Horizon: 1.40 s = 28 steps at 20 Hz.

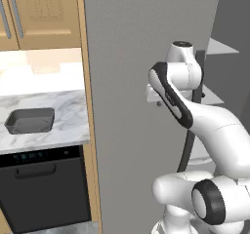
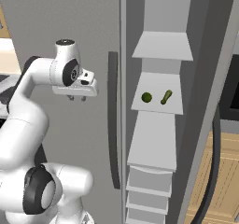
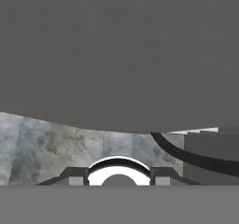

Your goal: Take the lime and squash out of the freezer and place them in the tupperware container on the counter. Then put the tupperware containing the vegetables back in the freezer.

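lime: small dark green ball on a pale shelf, about halfway up inside the open freezer. Nothing's touching it.
squash: just right of the lime on the same shelf, lighter, longer, lying at a slant. The two are near each other but apart.
handling guess: both look light and firm. I'd bet the lime rolls if it gets nudged, so pinch it across the middle from straight on. The squash should be easier; grab it across the narrow width near its centre, not by an end. Frozen skin could be a bit slick.
freezer door: big flat grey slab, swung open, with a long dark handle.
gripper: hanging off the wrist, pointing down, left of the handle and well away from the shelf. Holding nothing that I can see. The fingers are tiny stubs from here; honestly can't tell if they're spread or pinched.
tupperware container: dark grey tray, far left on the marble counter, nothing visible in it.
dishwasher: black, under that counter.
progress: looks like neither veggie is picked up yet.
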Motion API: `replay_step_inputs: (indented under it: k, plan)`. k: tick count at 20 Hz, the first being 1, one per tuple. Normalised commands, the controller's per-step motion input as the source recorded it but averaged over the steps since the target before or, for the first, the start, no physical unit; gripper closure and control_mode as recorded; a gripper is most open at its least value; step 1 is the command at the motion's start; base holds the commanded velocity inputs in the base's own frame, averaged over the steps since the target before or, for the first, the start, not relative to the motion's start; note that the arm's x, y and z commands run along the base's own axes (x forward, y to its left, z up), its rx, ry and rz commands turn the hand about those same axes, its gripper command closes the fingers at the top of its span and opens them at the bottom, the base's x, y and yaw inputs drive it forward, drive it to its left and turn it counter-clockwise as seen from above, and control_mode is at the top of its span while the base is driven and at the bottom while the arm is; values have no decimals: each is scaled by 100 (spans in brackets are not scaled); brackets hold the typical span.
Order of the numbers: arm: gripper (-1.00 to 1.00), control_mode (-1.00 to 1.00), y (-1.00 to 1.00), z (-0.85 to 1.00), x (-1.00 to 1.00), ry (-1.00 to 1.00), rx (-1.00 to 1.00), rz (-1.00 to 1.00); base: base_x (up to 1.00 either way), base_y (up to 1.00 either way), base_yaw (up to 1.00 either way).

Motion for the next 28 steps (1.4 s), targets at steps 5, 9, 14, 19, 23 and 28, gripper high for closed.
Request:
replay_step_inputs:
  k: [5, 9, 14, 19, 23, 28]
  plan:
    - [-100, -100, 0, -4, -32, -1, 0, 0, 0, 0, 0]
    - [-100, -100, 0, 0, -100, -25, 0, 0, 0, 0, 0]
    - [-100, -100, 0, 5, -90, -19, 0, -1, 0, 0, 0]
    - [-100, -100, 0, 2, -64, -6, 0, 0, 0, 0, 0]
    - [-100, -100, 0, 0, -53, -5, 0, -3, 0, 0, 0]
    - [-100, -100, 0, 0, -25, -2, 0, -2, 0, 0, 0]
